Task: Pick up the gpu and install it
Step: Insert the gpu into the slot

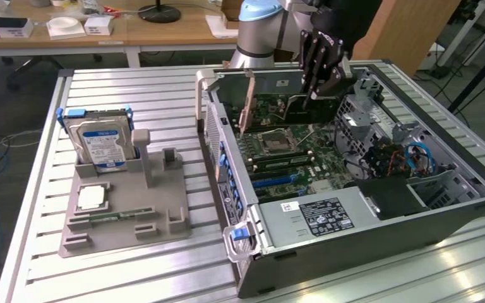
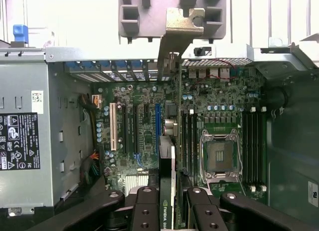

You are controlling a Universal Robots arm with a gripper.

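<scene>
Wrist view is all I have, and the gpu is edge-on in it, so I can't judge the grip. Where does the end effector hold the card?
Observer: The end effector grips the gpu by its upper edge. The card hangs upright over the far end of the open computer case, black face toward the exterior camera.
Operator: I only catch a corner of the parts holder. What sits in it?
Observer: A hard drive stands upright in the gray holder, on the table at the exterior view's left of the case.
</scene>
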